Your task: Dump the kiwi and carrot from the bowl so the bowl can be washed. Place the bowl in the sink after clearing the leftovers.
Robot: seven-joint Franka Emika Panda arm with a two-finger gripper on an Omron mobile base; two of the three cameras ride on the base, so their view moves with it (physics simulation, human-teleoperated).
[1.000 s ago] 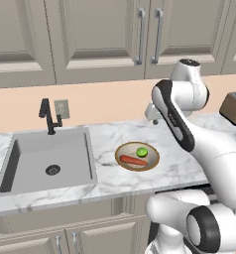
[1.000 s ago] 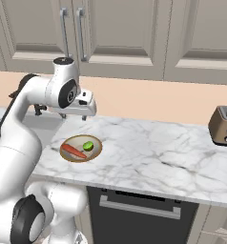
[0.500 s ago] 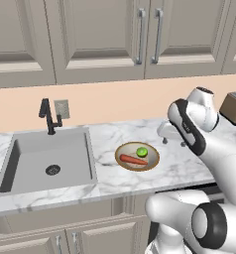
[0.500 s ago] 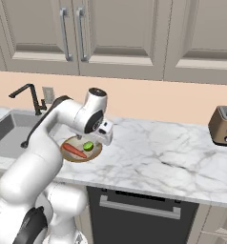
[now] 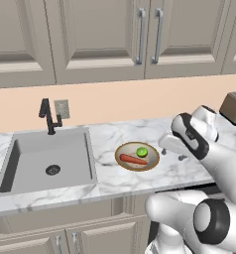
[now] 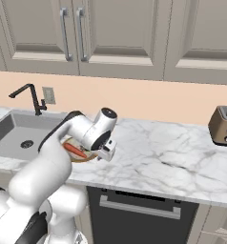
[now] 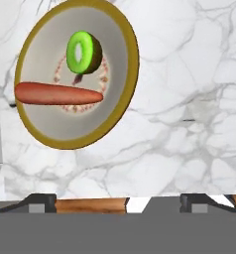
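— Hand position?
— Low over the tabletop, just beside the bowl, holding nothing; fingers spread apart, touching nothing.
— And the food?
— Kiwi and carrot lie in the bowl, which sits beside the sink.
— So progress?
— Nothing's done, I'd judge: dumping and moving the bowl both remain.

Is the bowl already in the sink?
No, the bowl sits on the marble counter to the right of the sink, with the kiwi and carrot in it.
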